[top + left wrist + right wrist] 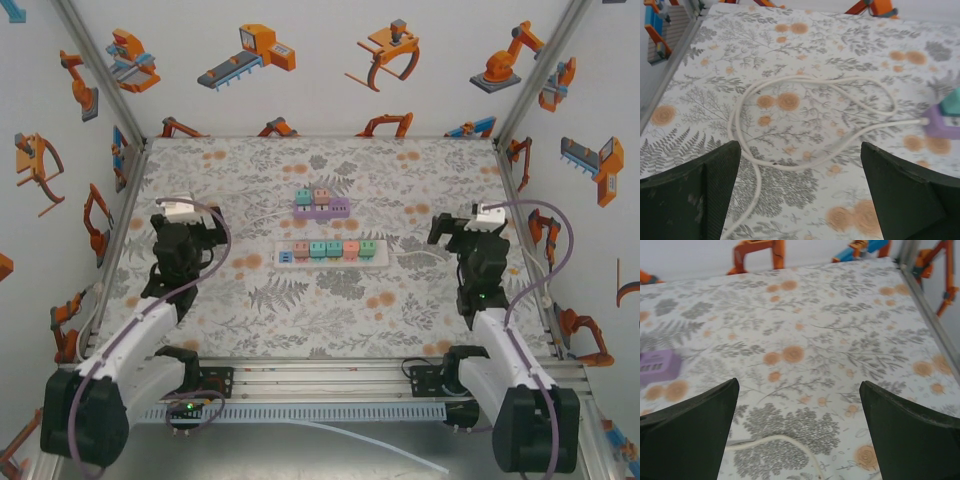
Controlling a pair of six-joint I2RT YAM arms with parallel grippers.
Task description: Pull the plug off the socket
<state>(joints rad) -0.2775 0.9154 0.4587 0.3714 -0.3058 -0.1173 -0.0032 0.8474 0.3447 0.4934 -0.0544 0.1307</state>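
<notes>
Left claw (799,162) and right claw (797,400), each wide open, empty, above table (420,310).

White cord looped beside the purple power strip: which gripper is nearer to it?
Left. The left gripper, open, faces the white cord, whose loop lies on the table just ahead of it. The right gripper sits off beyond the purple power strip, on the side away from the loop.

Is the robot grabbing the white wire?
No, the white wire lies loose on the table, ahead of the open left gripper.
</notes>
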